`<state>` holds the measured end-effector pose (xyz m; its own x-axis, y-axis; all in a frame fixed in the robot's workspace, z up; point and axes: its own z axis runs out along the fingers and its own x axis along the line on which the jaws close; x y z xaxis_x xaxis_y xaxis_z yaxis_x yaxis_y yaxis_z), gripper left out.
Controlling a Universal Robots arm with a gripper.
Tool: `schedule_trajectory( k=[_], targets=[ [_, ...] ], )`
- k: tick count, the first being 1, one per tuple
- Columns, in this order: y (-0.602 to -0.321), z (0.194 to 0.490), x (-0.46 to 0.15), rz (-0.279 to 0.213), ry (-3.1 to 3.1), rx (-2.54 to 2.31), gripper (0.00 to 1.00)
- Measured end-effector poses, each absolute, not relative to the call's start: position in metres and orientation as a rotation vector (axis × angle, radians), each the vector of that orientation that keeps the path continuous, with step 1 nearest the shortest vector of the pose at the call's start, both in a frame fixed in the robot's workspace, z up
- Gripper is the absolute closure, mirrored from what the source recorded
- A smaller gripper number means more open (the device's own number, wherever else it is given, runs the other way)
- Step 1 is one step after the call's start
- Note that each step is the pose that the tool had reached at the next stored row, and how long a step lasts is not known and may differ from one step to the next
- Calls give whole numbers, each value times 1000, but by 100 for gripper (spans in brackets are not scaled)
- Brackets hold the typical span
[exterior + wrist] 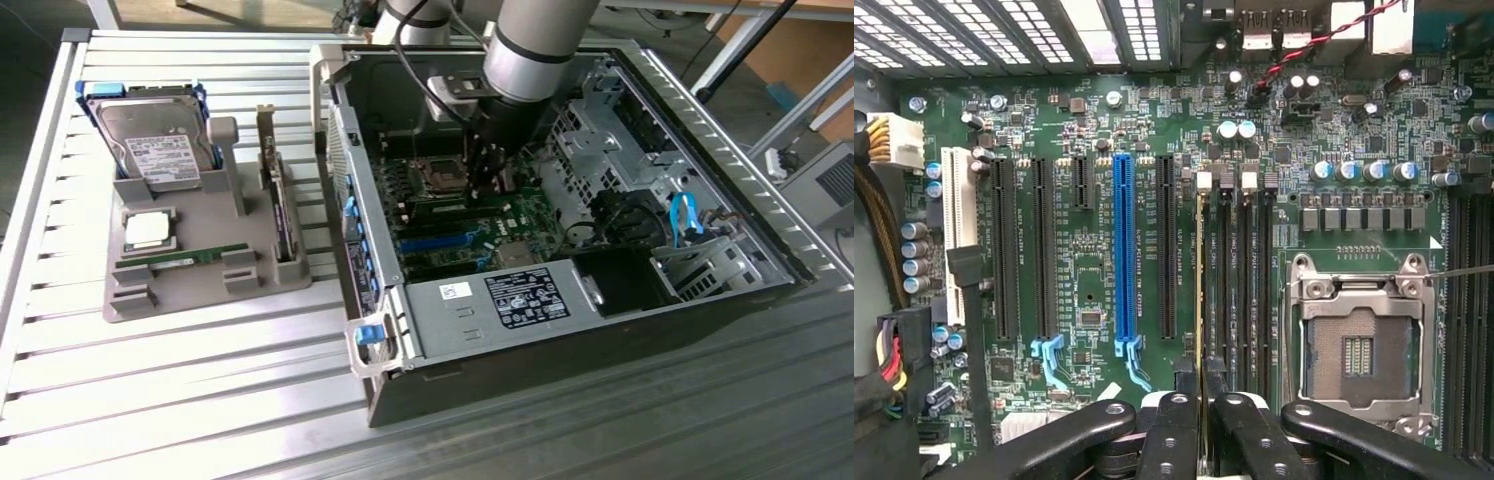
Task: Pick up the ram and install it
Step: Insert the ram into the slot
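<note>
Green ram [1200, 300], seen edge-on as a thin line, is pinched by the gripper [1201, 400] over memory slots [1239, 290] just beside CPU socket [1359, 350]. Its faces and chips are hidden; contact with a slot is hard to make out.

Exterior view, position: high above and off to one side of the ribbed silver metal worktop [200, 400], facing down at a slant.
Exterior view, reach: far enough back to take in the whole open black-and-grey computer case [561, 370], plus the grey moulded parts tray [187, 295] at the exterior view's left.
Wrist view, position: set behind the black-fingered hand [1200, 378], facing along it, square onto the green motherboard [1094, 200].
Wrist view, nearness: close; the slim green ram [1201, 300] clamped in the hand appears edge-on.
Shared ground: the motherboard, its square silver processor socket [1359, 345] and its long blue expansion slot [1124, 250].
</note>
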<state>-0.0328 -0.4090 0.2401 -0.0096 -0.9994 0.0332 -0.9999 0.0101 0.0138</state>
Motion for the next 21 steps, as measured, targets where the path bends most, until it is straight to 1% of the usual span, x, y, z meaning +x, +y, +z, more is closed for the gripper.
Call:
schedule_trajectory(
  k=[18,21],
  targets=[
    [-409,232,-33,21,-2208,2187,87],
    [-409,241,-33,21,-2208,2188,87]
  ],
)
